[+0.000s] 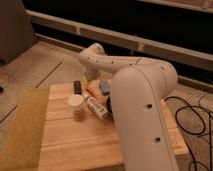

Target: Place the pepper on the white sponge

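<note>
Camera view, end effector (93,80) over table (75,140), speckled floor (44,64)

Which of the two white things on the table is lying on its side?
The long white bar with dark marks, lying diagonally beside the upright white cup. The hand hangs at the far edge of the table, beyond the orange pepper.

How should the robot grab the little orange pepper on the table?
Probably around its middle, coming straight down from above. The pepper lies flat on the wooden table and is long and thin, so pinching across its narrow width should hold best. The blue thing and white bar crowd its sides. The gripper hangs just behind it, near the table's far edge.
</note>
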Motion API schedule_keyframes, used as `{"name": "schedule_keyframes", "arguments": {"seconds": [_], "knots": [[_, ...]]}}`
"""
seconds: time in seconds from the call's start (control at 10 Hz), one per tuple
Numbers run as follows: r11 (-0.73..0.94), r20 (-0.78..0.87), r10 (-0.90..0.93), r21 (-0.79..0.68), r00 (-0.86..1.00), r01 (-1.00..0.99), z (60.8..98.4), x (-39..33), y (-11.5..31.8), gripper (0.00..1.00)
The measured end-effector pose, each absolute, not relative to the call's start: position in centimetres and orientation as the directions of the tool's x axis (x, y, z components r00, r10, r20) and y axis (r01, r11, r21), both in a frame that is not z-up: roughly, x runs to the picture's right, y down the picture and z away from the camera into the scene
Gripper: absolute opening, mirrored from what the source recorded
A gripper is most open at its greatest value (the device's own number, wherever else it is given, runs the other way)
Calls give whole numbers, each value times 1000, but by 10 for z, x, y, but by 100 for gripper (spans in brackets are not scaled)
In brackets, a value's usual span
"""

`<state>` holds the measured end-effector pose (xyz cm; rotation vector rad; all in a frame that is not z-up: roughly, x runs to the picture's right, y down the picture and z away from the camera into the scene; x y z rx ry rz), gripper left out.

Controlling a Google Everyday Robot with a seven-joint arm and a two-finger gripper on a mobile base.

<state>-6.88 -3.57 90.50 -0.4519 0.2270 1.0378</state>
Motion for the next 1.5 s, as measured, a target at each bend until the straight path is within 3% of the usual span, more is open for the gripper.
{"name": "schedule_keyframes", "arguments": {"seconds": [1.0,1.5], "knots": [[476,-384,711,-355,590,-805,954,-84,-24,65],[530,-330,691,-374,643,-761,951,-91,-38,65]]}}
